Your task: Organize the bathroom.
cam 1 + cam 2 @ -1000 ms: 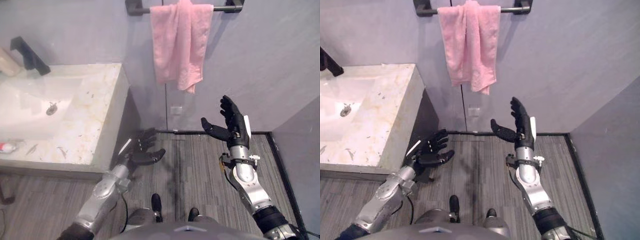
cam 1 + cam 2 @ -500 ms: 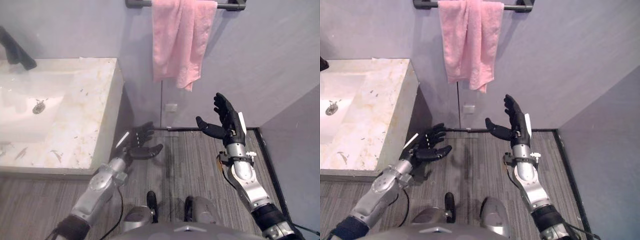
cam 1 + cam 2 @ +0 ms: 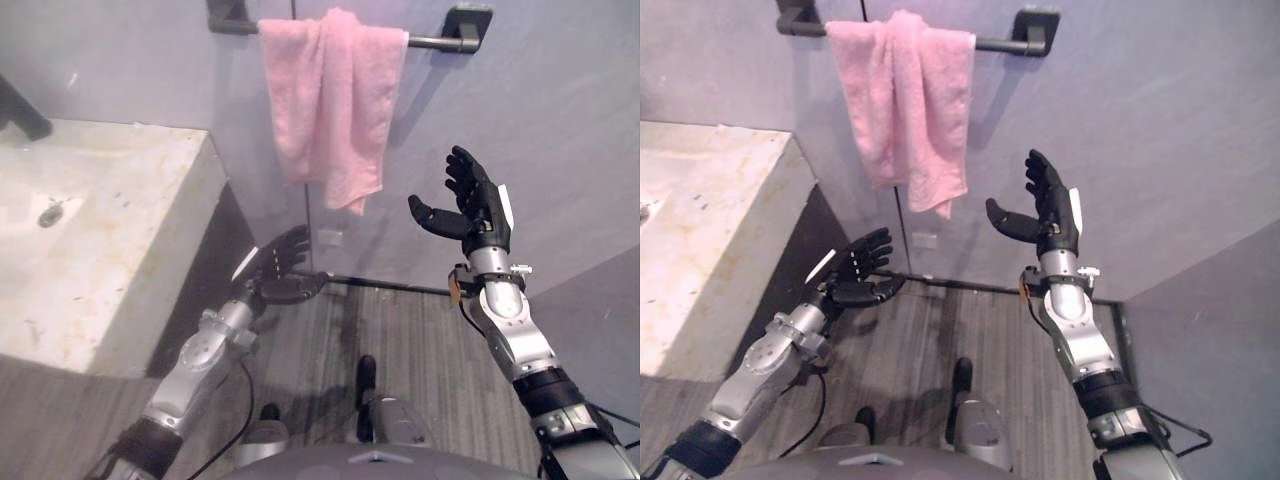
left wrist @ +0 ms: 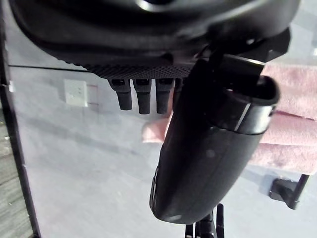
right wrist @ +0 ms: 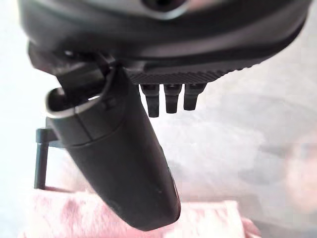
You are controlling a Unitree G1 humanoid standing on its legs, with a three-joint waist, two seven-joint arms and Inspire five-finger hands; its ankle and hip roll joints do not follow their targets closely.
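A pink towel (image 3: 330,110) hangs bunched over a dark wall rail (image 3: 437,42), its lower corner ending at about the height of my raised hand. My right hand (image 3: 478,205) is lifted to the right of the towel, fingers straight and thumb spread, holding nothing and clear of the cloth. My left hand (image 3: 279,270) is lower, below the towel and beside the vanity's end, open and empty too. The towel (image 4: 292,129) shows past my left thumb in the left wrist view, and the towel (image 5: 64,218) shows beyond the right thumb in the right wrist view.
A pale stone vanity (image 3: 120,250) with a sink basin and drain (image 3: 48,213) fills the left side. A grey wall stands straight ahead with a small white plate (image 3: 328,238) low on it. Striped wood floor (image 3: 420,350) runs below, with a side wall at the right.
The camera has tilted up and rightward, so rail and towel sit lower and further left in view. My right hand has risen closer to the towel's level; the left hand stays open.
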